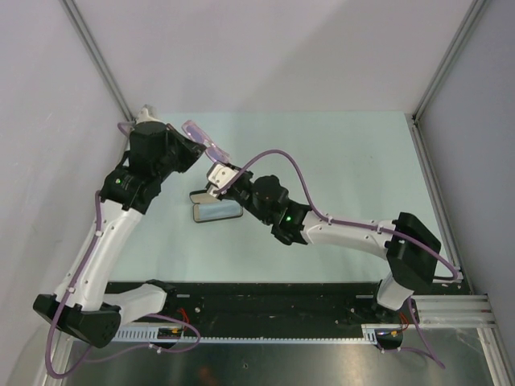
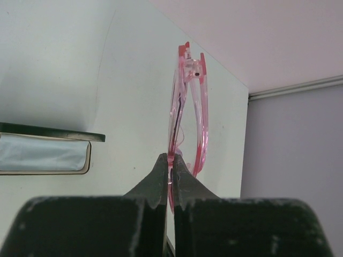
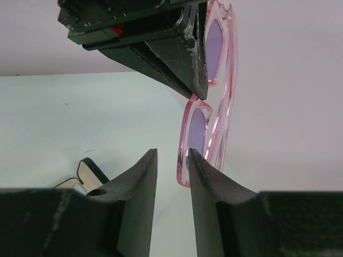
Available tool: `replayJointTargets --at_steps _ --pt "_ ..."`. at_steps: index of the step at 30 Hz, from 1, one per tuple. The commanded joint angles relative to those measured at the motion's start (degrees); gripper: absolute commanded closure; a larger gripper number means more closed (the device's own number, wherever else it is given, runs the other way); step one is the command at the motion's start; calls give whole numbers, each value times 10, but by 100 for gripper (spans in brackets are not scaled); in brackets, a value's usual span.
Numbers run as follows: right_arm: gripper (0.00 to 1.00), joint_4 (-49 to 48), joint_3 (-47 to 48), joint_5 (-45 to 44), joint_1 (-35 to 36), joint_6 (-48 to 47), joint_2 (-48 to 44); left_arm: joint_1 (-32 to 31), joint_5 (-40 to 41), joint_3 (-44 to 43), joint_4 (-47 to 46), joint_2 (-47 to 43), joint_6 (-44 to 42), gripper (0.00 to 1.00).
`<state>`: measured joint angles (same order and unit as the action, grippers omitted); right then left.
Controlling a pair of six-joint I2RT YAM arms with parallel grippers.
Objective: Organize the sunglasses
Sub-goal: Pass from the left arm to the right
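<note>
With the left gripper (image 2: 170, 160) pinched shut on the sunglasses (image 2: 202, 118) and holding them aloft, the right gripper (image 3: 171, 154), partly open and empty, should shift slightly right so the frame edge just ahead enters its gap before closing gently.

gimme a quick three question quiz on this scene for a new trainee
1. True or false: the left tool is shut on the sunglasses.
2. What is the right tool doing? A: gripping a cloth. B: jaws apart, close to the sunglasses. C: lying flat on the table.
3. Fill in: the black case is ___ (open or shut).

Key: 1 true; 2 B; 3 open.
</note>
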<state>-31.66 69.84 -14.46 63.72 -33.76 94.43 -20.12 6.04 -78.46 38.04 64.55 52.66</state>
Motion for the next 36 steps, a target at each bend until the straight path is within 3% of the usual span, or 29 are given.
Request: replayJointTargets --at_steps 1,9,20,23,25,32,36 --pt "66 -39 13 -36 1 -26 17 -7 14 -11 1 -23 25 100" --pt "85 -108 13 -105 19 -116 52 -12 17 -5 5 -22 32 100" --pt "88 -132 29 -137 26 -136 76 -13 27 3 7 -28 36 100" --pt "100 -121 39 -139 25 -137 80 -13 24 2 7 -27 36 100" --pt "100 -111 44 -141 25 -135 80 -13 22 4 7 -26 37 100" --pt "100 -93 45 -131 23 -112 68 -13 21 3 6 -27 34 80" --pt "100 -87 45 -128 23 -104 64 -13 21 7 7 -28 32 75"
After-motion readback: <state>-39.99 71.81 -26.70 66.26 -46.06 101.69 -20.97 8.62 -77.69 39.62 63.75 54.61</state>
